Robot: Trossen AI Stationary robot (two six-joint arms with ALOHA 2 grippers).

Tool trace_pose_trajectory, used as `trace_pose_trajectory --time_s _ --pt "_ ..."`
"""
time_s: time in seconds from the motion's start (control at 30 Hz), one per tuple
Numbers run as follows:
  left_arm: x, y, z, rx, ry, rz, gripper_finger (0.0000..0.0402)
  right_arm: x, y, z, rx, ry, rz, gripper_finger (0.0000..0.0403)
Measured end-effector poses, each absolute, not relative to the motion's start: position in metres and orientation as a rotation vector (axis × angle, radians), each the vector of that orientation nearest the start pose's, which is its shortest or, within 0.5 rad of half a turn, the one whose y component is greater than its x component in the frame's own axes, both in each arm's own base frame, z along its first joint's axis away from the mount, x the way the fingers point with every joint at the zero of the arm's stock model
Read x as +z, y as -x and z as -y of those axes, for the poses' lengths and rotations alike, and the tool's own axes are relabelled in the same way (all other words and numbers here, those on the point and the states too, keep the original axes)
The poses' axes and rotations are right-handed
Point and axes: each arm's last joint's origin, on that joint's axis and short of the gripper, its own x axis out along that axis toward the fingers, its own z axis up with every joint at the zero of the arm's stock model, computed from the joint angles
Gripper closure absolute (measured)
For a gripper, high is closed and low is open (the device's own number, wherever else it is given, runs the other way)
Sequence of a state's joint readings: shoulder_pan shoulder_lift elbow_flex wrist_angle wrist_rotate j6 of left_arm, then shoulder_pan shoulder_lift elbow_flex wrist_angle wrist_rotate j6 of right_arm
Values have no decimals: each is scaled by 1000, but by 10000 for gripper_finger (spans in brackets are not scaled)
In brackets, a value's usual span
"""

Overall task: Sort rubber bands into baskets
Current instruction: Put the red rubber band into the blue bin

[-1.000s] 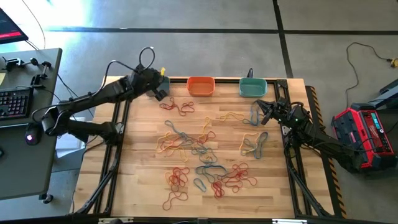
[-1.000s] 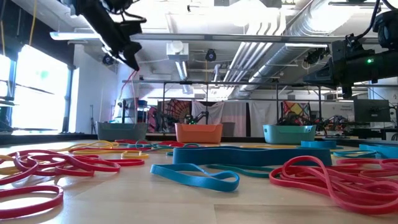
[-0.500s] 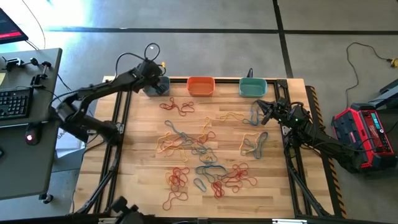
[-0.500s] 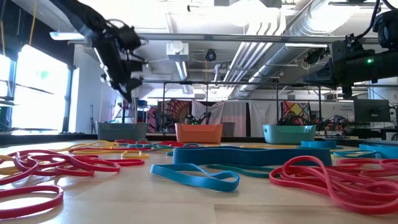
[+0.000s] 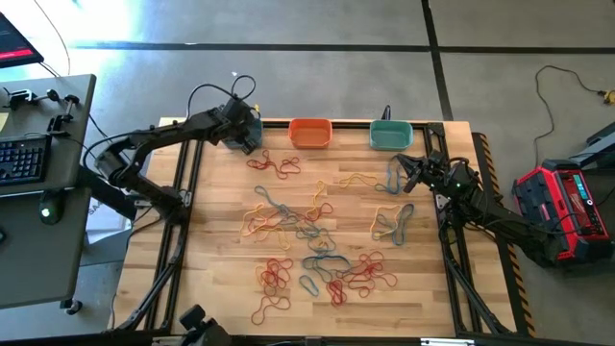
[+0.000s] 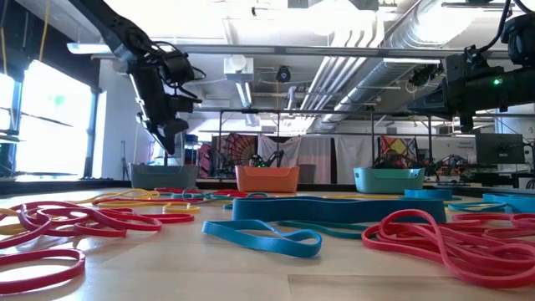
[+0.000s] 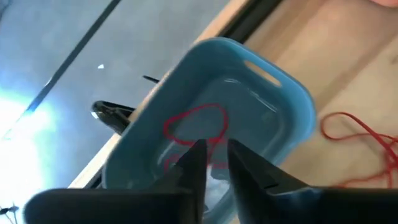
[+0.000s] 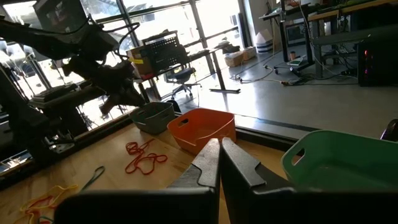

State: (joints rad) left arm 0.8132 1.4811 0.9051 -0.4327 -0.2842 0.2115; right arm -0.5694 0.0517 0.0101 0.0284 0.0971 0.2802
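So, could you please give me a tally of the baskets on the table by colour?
grey-blue basket: 1
orange basket: 1
teal-green basket: 1
Total: 3 baskets. They sit in a row along the far edge; the left claw hangs over the grey-blue one, which has a red rubber band in it.

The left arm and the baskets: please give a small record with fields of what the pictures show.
left end effector: above the grey-blue basket, fingers slightly apart, holding nothing
grey-blue basket contents: a red rubber band
right end effector: shut, waiting near the green basket
orange basket: between the other two
table: many rubber bands unsorted
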Motion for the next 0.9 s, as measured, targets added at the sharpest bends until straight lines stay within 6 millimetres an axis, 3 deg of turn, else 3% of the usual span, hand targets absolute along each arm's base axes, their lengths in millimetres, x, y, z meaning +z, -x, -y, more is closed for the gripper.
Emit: trace_pose_trajectory --time_s 0.17,0.3,0.7,0.9 --pt "202 -194 -209 855 98 -1112 298 166 -83 56 -664 -273 80 402" --pt "203 -199 -205 812 96 -1097 291 166 -83 56 -665 -273 80 402" --pt "225 -222 -159 475 85 -974 383 166 -83 56 -664 -273 80 402" --pt "209 -240 -139 486 183 -1027 373 166 -83 56 -664 -273 80 402"
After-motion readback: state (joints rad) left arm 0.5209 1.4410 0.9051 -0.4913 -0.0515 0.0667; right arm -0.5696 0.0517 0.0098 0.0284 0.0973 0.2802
